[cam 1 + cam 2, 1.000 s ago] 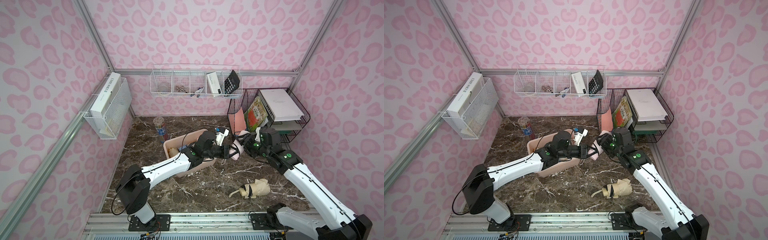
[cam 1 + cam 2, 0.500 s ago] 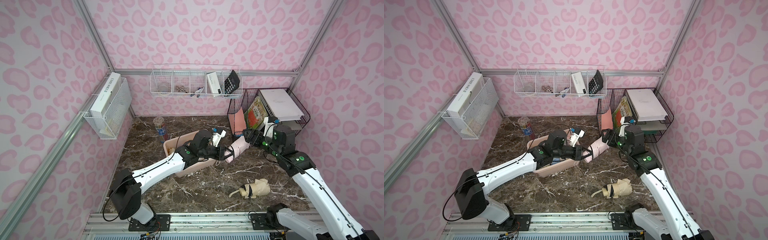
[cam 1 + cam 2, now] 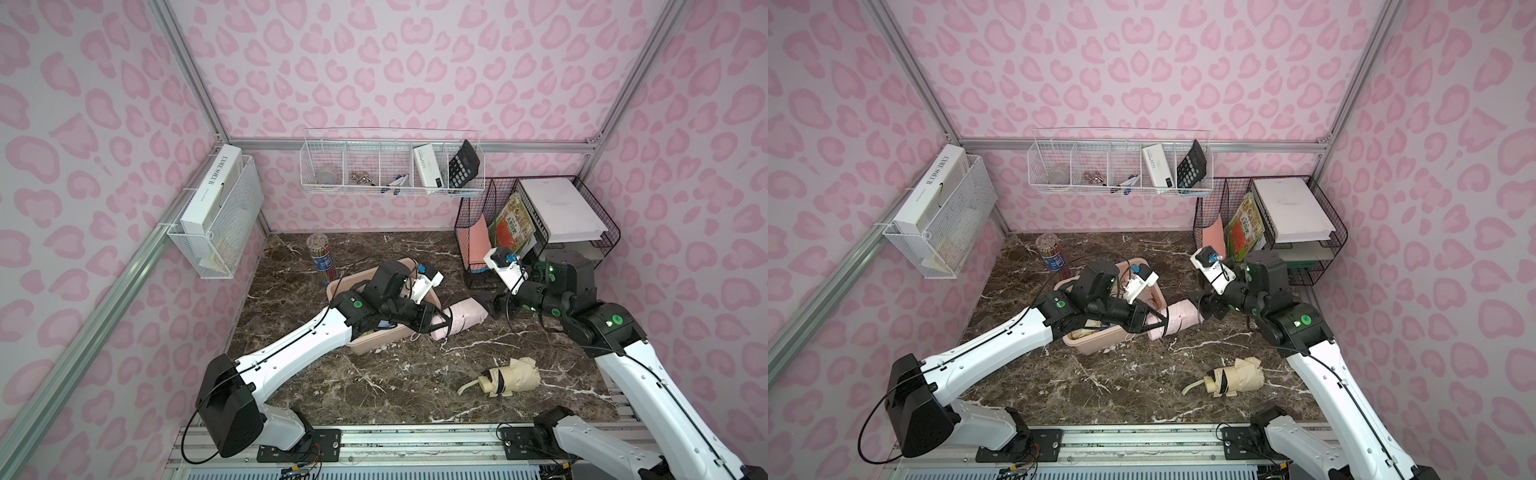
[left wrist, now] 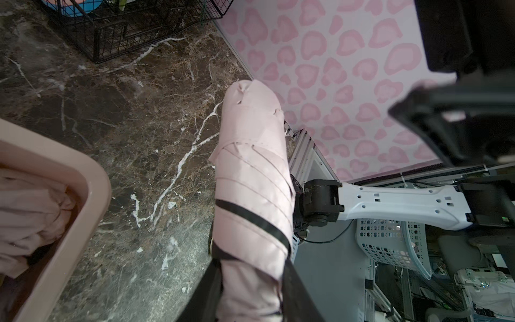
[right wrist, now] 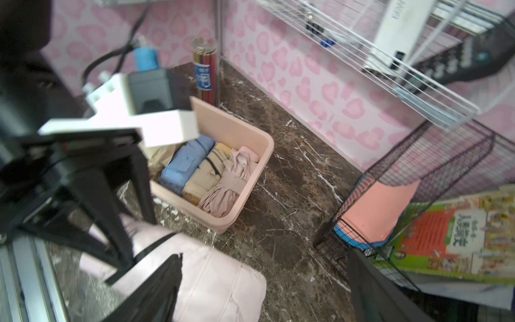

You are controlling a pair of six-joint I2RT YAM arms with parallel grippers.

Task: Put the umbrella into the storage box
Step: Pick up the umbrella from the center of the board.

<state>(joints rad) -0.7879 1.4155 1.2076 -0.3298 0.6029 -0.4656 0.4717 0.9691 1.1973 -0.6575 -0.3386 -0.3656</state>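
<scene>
The pink umbrella [image 3: 460, 318] is a pale shade crossed by a black strap. The storage box [image 5: 254, 181] is peach-pink, with blue, beige and pink fabric showing inside it. The cream umbrella [image 3: 515, 374] carries a black band, the table [image 3: 399, 386] is dark brown marble veined with white, and the walls [image 3: 374, 62] are light pink with darker pink leopard blotches; the file rack [image 3: 477, 216] is black wire and the wall basket [image 3: 390, 166] is white wire.

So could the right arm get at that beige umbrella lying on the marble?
Probably yes. The beige umbrella lies in the open on the marble top, close by the right arm, with nothing on it, and that arm's jaws stand open and empty.
</scene>
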